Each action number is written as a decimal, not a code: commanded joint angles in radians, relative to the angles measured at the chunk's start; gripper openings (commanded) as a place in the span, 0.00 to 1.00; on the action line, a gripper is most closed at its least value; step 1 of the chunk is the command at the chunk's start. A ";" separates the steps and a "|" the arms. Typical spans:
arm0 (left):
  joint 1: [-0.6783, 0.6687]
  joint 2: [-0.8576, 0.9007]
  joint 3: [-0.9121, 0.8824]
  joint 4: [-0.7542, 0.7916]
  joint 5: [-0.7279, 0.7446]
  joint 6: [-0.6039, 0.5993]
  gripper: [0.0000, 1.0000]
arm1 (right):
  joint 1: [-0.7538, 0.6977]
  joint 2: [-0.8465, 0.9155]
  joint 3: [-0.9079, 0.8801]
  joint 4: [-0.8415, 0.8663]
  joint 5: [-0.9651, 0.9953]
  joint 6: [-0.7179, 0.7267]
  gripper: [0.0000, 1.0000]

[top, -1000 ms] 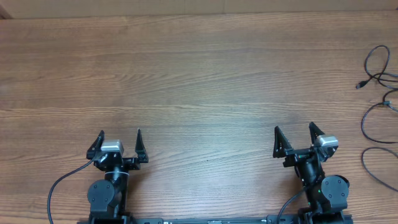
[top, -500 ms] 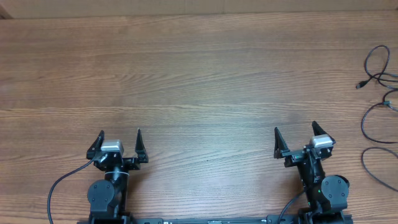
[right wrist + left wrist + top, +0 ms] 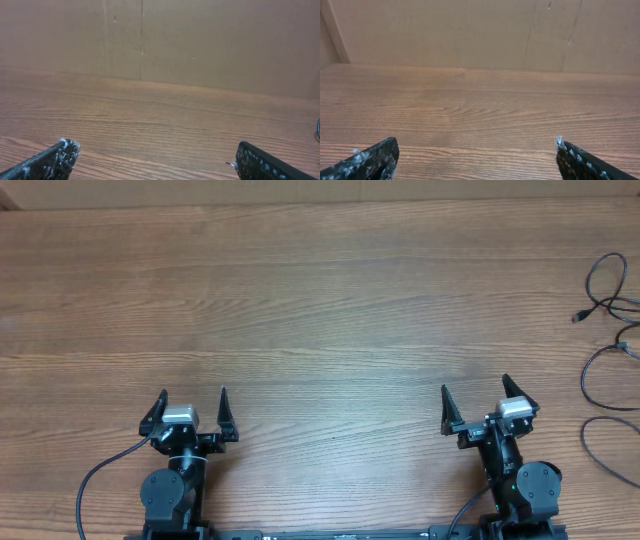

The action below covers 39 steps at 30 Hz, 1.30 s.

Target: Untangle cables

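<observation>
To the right of the right hand (image 3: 475, 383), and farther out from the robot's base than it, lie the cables (image 3: 607, 352) — thin black cords in loose loops along the border of the wooden surface (image 3: 320, 310), partly cut off by the edge of the overhead view. One small plug end (image 3: 578, 317) sticks out on the side facing that hand. The string of loops runs lengthwise away from the base, roughly parallel to the way the right hand points, so the cords sit off to its side and not ahead of it. How much the loops cross one another is too fine to tell.

The right hand is clearly the nearer one, and it would likely have to swing rightward and reach forward. The left hand (image 3: 193, 391) sits well to the left of the right hand, with bare wood between.

Both hands are spread wide and released — nothing between the fingers, nothing touched. The right wrist view shows only wood ahead, with a dark sliver at its right edge that may be a cord.
</observation>
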 commanded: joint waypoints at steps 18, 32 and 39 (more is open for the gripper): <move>-0.006 -0.009 -0.003 0.001 -0.010 -0.009 1.00 | -0.066 -0.009 -0.010 0.006 0.014 0.079 1.00; -0.006 -0.009 -0.003 0.001 -0.010 -0.009 1.00 | -0.066 -0.009 -0.010 0.006 0.014 0.079 1.00; -0.006 -0.009 -0.003 0.001 -0.010 -0.009 1.00 | -0.066 -0.009 -0.010 0.006 0.014 0.079 1.00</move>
